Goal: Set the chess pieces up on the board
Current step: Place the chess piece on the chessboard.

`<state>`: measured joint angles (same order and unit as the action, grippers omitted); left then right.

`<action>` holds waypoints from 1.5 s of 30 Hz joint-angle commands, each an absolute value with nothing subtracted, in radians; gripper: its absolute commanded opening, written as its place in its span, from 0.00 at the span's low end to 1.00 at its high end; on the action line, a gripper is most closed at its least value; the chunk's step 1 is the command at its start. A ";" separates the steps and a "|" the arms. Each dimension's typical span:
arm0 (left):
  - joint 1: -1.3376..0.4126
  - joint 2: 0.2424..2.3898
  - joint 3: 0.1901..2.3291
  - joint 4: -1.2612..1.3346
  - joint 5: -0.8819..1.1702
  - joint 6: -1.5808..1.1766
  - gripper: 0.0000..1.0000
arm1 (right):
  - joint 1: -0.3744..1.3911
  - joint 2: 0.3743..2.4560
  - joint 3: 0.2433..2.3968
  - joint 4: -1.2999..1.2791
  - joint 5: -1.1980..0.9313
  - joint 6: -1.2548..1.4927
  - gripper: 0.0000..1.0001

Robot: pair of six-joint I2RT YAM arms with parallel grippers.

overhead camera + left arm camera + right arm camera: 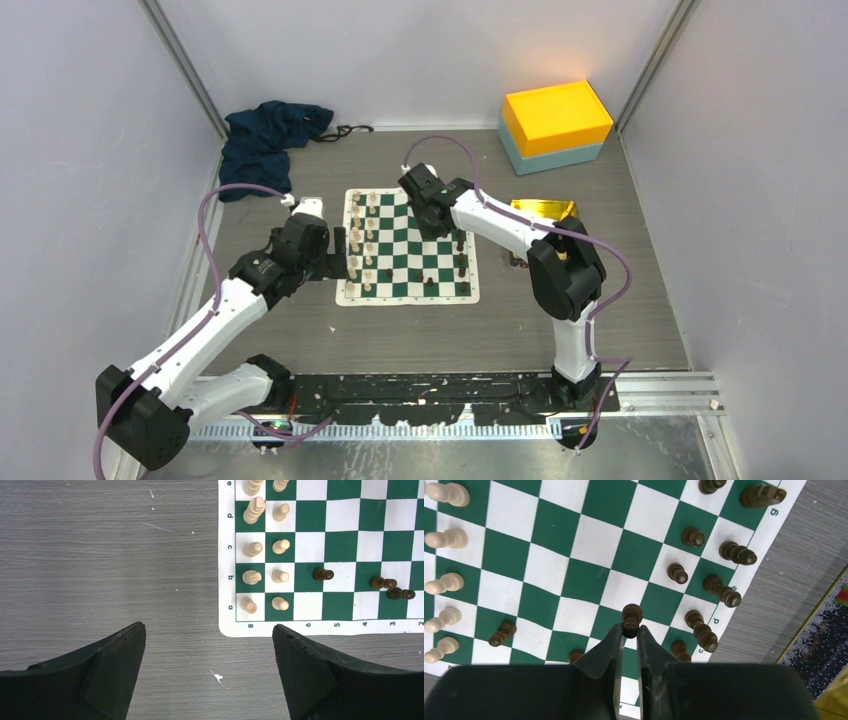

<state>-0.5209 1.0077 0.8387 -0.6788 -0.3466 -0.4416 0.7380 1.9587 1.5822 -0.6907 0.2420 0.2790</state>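
chess pieces (362, 245): tiny, light, probably turned wood, smooth and rounded, narrow bases, so likely tippy and a bit slippery. best pinched gently at the neck under the head, from above.

top view: board (405, 292) is a flat mat of green and white checks with a cream border, mid-surface. cream pieces (368, 270) sit in two columns on its left side, dark pieces (461, 250) mostly on the right. left hand (345, 262) is at the board's left edge, right hand (432, 222) over the far-middle squares. shiny gold tray (545, 208) and orange and teal box (556, 120) off to the right, crumpled dark blue cloth (265, 140) far left.

left wrist view: left hand's fingers (115, 670) are spread wide with nothing between them, over the grey wood-grain surface (100, 555) just off the board's corner.

right wrist view: right hand is pinched shut on a dark pawn (632, 614), gripping high up by its head. cannot tell if its base touches the square. other dark pieces stand upright along the edge nearby.
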 commanded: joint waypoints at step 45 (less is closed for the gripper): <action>-0.514 1.035 0.874 -0.672 -0.351 -0.441 0.98 | 0.636 1.950 1.474 -0.612 0.156 0.380 0.02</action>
